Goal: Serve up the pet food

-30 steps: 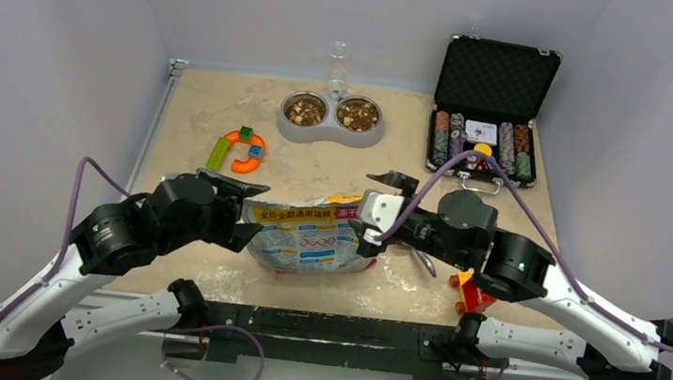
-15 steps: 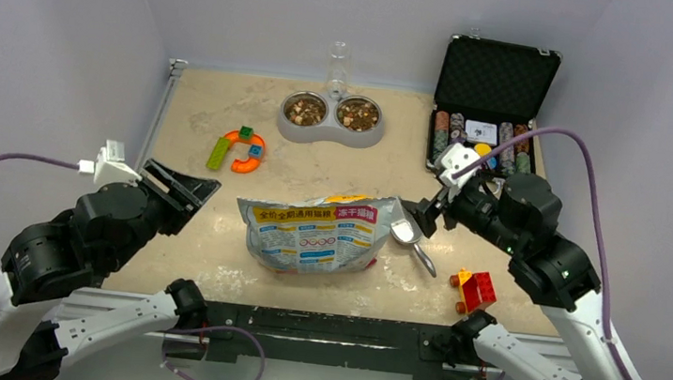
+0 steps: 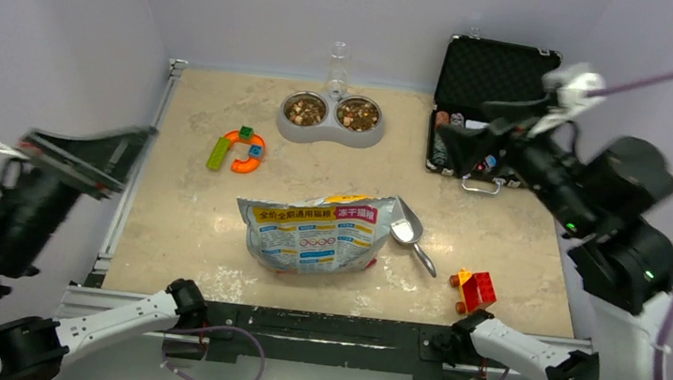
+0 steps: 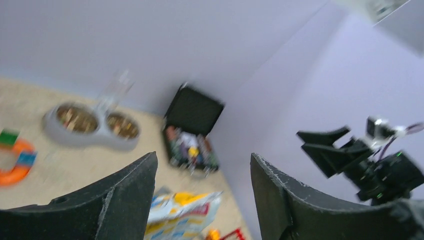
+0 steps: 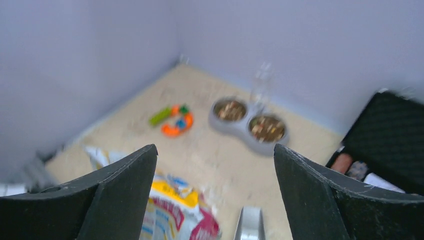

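Observation:
The pet food (image 3: 306, 109) is brown kibble filling both cups of a grey double bowl (image 3: 329, 134) at the back middle; it also shows in the right wrist view (image 5: 231, 110) and, blurred, in the left wrist view (image 4: 75, 117). The printed foil bag (image 3: 314, 233) lies flat at the front middle, with a metal scoop (image 3: 408, 232) at its right edge. My left gripper (image 3: 128, 163) is open and empty, raised high off the table's left side. My right gripper (image 3: 467, 128) is open and empty, raised high over the poker chip case.
An open black case (image 3: 495, 79) with poker chips stands at the back right. An orange and green toy (image 3: 241, 149) lies at the left. Red and yellow bricks (image 3: 473, 289) sit at the front right. A clear bottle (image 3: 337, 67) stands behind the bowl.
Both arms have lifted away from the bag: the left swung up and out to the left, the right up and back to the right. The bag and scoop lie still.

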